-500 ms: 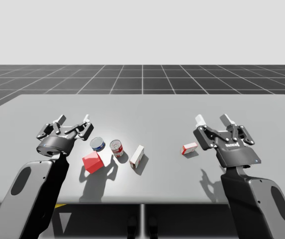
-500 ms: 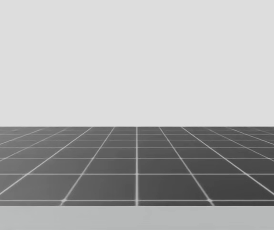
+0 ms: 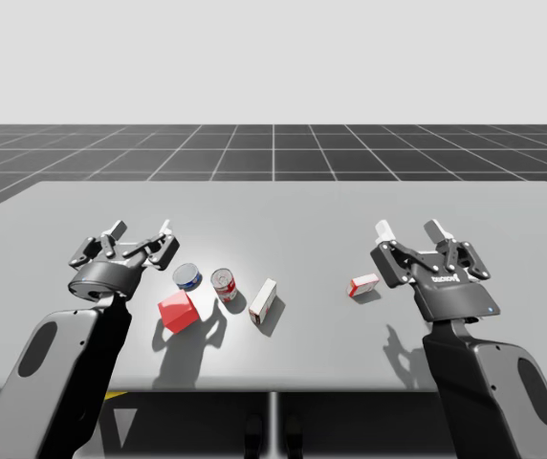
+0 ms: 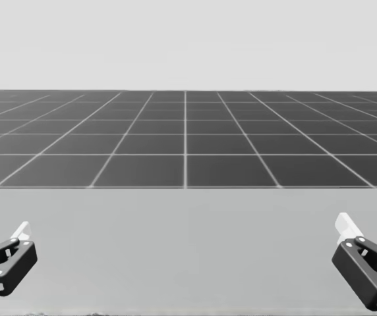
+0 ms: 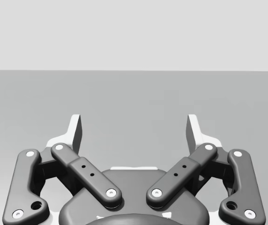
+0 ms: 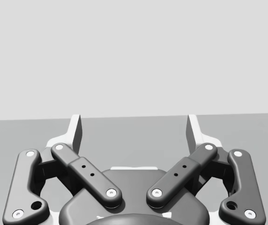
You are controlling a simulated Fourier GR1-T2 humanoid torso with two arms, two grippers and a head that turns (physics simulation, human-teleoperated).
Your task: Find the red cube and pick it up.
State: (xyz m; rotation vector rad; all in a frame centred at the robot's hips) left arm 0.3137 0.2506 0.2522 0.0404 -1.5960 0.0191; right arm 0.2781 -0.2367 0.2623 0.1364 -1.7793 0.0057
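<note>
My left claw (image 3: 142,232) is wide open with nothing in it, over the worktop (image 3: 283,215). My right claw (image 3: 408,231) is open and empty too, far off to the right. The red cube (image 3: 178,311) sits on the worktop just near and right of my left claw, close beside a blue can (image 3: 186,277). A red can (image 3: 224,285) and a white box (image 3: 263,299) stand to its right. I think the cube is hard and light, with smooth sides. Pinch two flat sides across from each other, not the corners, or it may slip and turn.
</note>
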